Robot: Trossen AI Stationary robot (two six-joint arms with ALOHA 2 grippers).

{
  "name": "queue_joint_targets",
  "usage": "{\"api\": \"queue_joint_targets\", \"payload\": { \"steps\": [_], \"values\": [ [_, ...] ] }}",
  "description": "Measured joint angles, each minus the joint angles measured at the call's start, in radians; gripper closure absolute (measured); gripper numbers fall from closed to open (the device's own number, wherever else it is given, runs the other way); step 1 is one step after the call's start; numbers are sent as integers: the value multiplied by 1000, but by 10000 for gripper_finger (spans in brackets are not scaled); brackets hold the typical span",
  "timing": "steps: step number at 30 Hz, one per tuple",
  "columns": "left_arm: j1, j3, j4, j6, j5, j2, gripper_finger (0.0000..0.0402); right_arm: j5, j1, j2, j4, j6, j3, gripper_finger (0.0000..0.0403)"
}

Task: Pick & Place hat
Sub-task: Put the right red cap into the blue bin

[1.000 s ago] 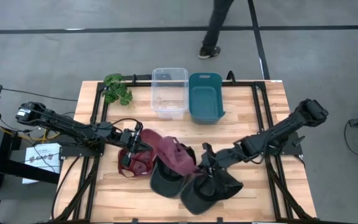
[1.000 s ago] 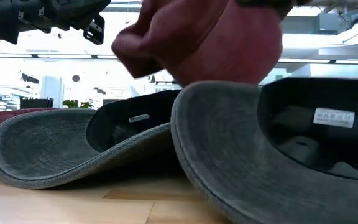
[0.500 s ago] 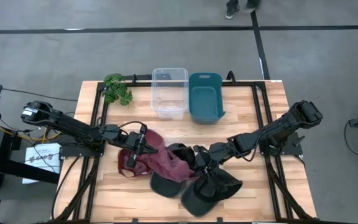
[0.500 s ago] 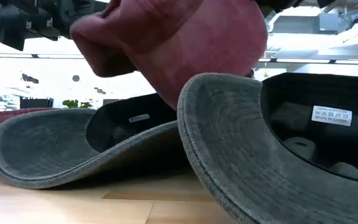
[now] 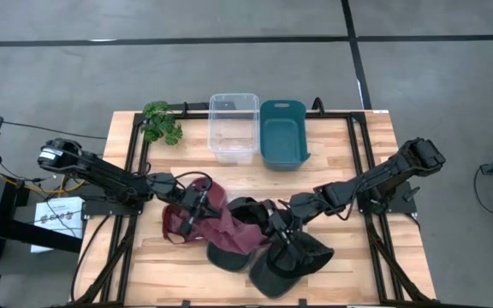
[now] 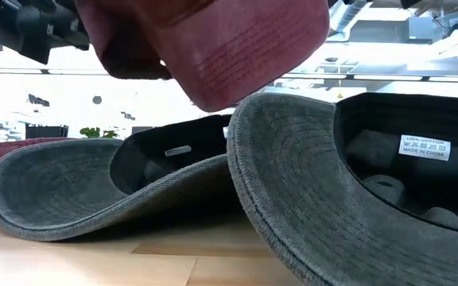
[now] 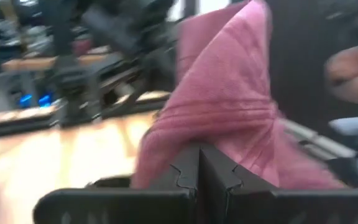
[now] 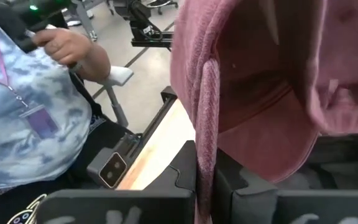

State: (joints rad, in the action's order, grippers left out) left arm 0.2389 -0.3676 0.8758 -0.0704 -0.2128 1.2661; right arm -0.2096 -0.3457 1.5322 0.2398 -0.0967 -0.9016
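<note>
Both arms have drawn closer together, so the maroon cotton cap sags between them above the two grey caps on the wooden counter. Left gripper and right gripper each pinch an edge, sharing its weight.

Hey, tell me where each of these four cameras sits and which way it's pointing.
High view: above the table, looking straight down; both arms show, left gripper and right gripper shut on the maroon cap.
Low view: table height, looking level past grey caps.
Left wrist view: on that arm, facing the pinched cap.
Right wrist view: likewise; a person beyond.
All four share the maroon cap.
</note>
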Motion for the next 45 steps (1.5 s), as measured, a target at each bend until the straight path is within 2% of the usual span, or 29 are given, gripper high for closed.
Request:
{"api": "queue_joint_targets", "payload": {
  "steps": [6,13,22,26,30,36,45],
  "values": [
    [58,-18,68,0,-94,-10,394,-1,26,0,9,-7,0,398],
    [143,-31,87,-6,-95,-14,394,-2,26,6,66,-7,0,398],
    [172,-47,92,-44,-94,11,394,25,61,6,89,18,0,397],
    [199,-47,113,-57,-110,7,394,81,70,6,75,-3,0,397],
    [220,-47,120,-60,-176,-20,394,60,73,5,43,-8,0,397],
    [265,-46,120,-53,-260,-61,394,117,73,5,20,-9,0,397],
    [311,-46,33,-71,-267,-119,394,125,30,5,27,18,0,397]
  ]
}}
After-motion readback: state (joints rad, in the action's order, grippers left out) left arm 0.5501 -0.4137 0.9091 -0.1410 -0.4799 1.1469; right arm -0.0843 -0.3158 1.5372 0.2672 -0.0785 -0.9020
